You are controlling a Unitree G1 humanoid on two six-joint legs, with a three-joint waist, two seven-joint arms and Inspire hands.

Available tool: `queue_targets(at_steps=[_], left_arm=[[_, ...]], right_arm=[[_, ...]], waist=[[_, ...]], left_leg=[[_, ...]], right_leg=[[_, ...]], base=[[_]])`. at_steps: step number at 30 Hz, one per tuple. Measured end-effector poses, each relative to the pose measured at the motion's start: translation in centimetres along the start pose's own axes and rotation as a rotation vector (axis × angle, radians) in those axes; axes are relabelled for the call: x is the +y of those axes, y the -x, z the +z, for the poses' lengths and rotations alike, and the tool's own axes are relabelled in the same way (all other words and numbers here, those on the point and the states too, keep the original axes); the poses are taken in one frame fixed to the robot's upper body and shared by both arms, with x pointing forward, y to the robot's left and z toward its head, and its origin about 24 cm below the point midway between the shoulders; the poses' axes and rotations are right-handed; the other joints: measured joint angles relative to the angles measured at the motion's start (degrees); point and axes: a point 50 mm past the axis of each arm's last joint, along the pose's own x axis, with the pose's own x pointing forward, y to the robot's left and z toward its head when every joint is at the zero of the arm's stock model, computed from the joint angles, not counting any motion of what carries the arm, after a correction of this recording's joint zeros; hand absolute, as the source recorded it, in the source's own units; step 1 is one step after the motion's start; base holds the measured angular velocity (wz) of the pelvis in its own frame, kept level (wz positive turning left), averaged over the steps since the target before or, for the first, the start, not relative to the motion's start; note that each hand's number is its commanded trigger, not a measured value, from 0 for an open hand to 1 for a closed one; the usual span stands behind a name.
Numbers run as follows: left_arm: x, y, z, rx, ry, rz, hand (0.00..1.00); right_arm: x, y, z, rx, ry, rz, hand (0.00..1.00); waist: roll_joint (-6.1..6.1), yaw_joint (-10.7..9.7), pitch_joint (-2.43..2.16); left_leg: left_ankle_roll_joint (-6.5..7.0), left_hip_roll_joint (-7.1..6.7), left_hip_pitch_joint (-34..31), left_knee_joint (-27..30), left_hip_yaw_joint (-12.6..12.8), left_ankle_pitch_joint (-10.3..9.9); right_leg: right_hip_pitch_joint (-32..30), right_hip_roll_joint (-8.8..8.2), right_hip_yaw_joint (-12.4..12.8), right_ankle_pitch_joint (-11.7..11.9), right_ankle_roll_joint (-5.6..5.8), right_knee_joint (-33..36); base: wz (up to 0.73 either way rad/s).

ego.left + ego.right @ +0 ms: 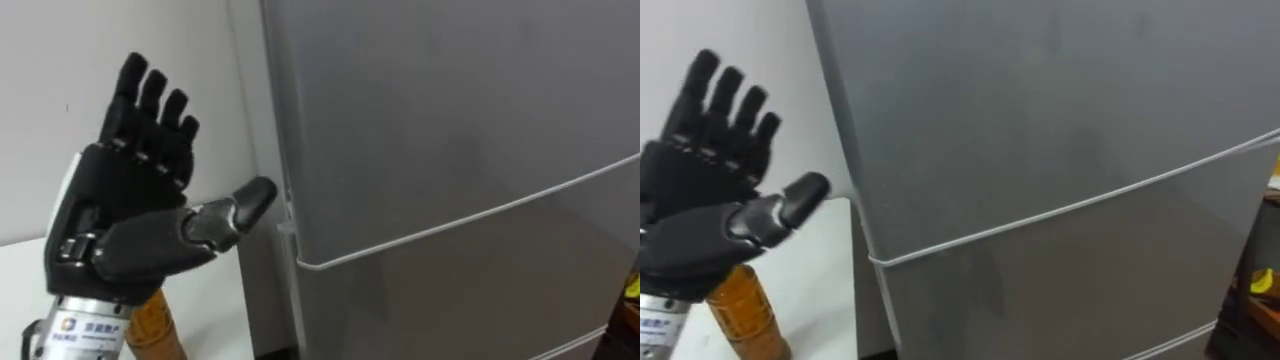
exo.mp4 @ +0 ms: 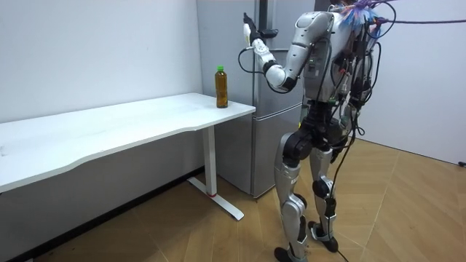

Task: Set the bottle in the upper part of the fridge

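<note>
Fingers (image 1: 150, 100) of the left hand (image 1: 120, 215) stand straight and slightly spread, pointing upward, and they hold nothing. The thumb sticks out sideways toward the fridge (image 1: 450, 130). Its tip is just beside the left edge of the door, a little above the seam between the upper and lower doors. I cannot tell whether the tip touches that edge.

The fridge is tall and grey, and both doors are shut. Pale seam lines run across its front below the upper door and again lower down. In the room view the robot stands upright on the wooden floor right in front of the fridge, with its left arm raised to the door's edge.

A long white desk (image 2: 109, 131) runs along the wall, and its end lies just beside the fridge.

The bottle (image 2: 221, 87) stands upright on the desk at the back corner nearest the fridge. It is amber with a green cap and a yellow label. In the eye views it shows below the raised hand, partly hidden behind the wrist, and nothing holds it.
</note>
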Motion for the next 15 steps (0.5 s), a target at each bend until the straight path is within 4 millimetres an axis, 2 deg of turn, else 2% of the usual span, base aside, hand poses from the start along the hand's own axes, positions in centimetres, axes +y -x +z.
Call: queue_targets(at_steps=[5, 8, 15], left_arm=[[-1.1, -0.1, -0.8, 0.045, 0.033, -0.086, 0.0], [-1.4, -0.2, -1.0, 0.051, 0.049, -0.096, 0.0], [-1.7, -0.2, -1.3, 0.055, 0.062, -0.104, 0.0]], right_arm=[[0.1, -0.1, 0.5, -0.005, 0.003, 0.0, 0.0], [0.2, -0.2, 0.5, 0.003, 0.006, 0.0, 0.0], [0.6, -0.4, 0.9, 0.005, 0.019, 0.009, 0.0]], waist=[[0.47, -1.87, -0.33], [0.21, -3.15, -0.15], [-0.07, -3.41, 0.03]], left_leg=[[0.0, 0.0, -0.29, -0.07, -0.23, 0.01], [0.0, -0.01, 0.3, -0.25, -0.64, 0.02], [0.0, -0.01, 0.63, -0.41, -0.65, 0.02]], right_leg=[[0.25, 0.08, 0.06, 0.04, -0.01, -0.44], [0.58, 0.13, 0.06, 0.04, -0.01, -0.54], [1.08, 0.13, 0.03, 0.04, -0.01, -0.53]], base=[[0.0], [0.0], [0.01]])
